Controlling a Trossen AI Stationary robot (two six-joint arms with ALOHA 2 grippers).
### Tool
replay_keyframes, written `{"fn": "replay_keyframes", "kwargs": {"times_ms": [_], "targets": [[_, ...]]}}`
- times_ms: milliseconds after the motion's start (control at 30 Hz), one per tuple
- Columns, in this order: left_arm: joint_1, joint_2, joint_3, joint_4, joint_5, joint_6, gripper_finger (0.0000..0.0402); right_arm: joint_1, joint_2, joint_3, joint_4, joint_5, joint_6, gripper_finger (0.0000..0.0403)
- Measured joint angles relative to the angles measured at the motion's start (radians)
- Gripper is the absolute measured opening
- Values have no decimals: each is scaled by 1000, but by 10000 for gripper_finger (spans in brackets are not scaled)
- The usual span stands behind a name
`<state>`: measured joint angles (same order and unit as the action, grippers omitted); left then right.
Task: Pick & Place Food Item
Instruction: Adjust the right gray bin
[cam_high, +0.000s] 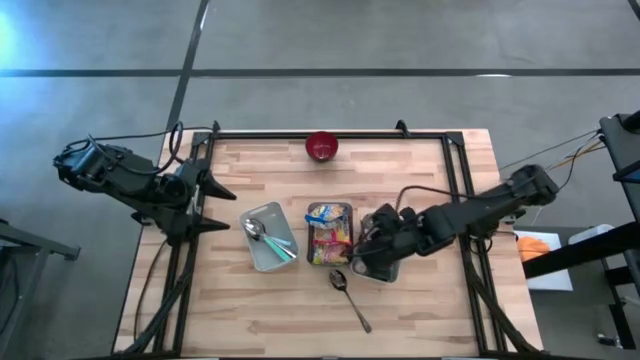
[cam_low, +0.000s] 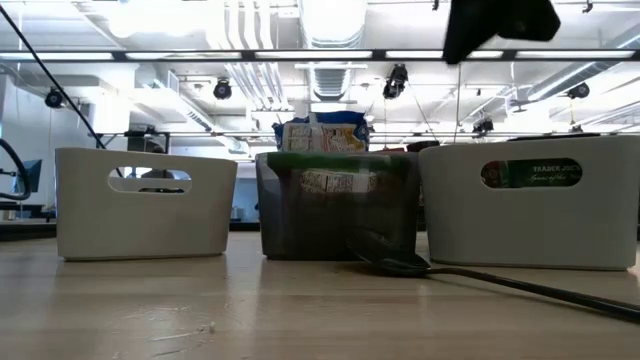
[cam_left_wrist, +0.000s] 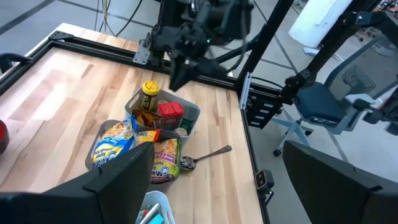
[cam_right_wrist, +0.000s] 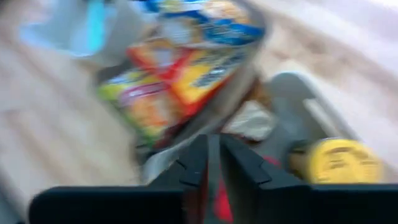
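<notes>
Three bins sit in a row on the butcher-block table (cam_high: 420, 300): a white bin of utensils (cam_high: 268, 238), a dark middle bin of snack packets (cam_high: 330, 233), and a grey bin (cam_left_wrist: 193, 114) of jars and boxes under the right arm. A red bowl (cam_high: 321, 147) waits at the far edge, and a loose spoon (cam_high: 348, 296) lies on the wood in front of the bins.

Your right gripper (cam_high: 372, 252) is up above the grey bin, its jaws almost together with only a sliver between them. In the right wrist view the fingertips (cam_right_wrist: 200, 163) hang right above a red item (cam_right_wrist: 219, 202), with a yellow-lidded jar (cam_right_wrist: 341, 162) just beside them. The red item is not pinched, merely underneath.

Your left gripper (cam_high: 212, 205) waits with its jaws wide apart at the table's left edge, well clear of the bins.

You probably want to leave the red item in the bin and keep the right gripper moving on. Stay up, clear of the bin wall and the neighbouring jar, so nothing tips or drags along.
</notes>
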<state>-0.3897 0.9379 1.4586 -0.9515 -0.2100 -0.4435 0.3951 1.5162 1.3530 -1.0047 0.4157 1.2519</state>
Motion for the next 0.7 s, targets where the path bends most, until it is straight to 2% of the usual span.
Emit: {"fn": "replay_keyframes", "kwargs": {"times_ms": [100, 200, 267, 333, 500, 700], "targets": [[0, 1, 0, -6, 0, 0, 361, 16, -12, 1, 109, -53, -10, 95], [0, 2, 0, -20, 0, -3, 361, 20, 2, 1, 232, -185, -11, 145], [0, 2, 0, -32, 0, -3, 361, 20, 18, 1, 299, -264, 15, 167], [0, 2, 0, -45, 0, -3, 361, 27, 47, 13, 320, -289, 51, 177], [0, 3, 0, -60, -8, -3, 361, 64, 167, 121, 188, -286, 75, 179], [0, 3, 0, -80, -8, -3, 361, 99, 349, 338, 14, -285, 83, 179]]}}
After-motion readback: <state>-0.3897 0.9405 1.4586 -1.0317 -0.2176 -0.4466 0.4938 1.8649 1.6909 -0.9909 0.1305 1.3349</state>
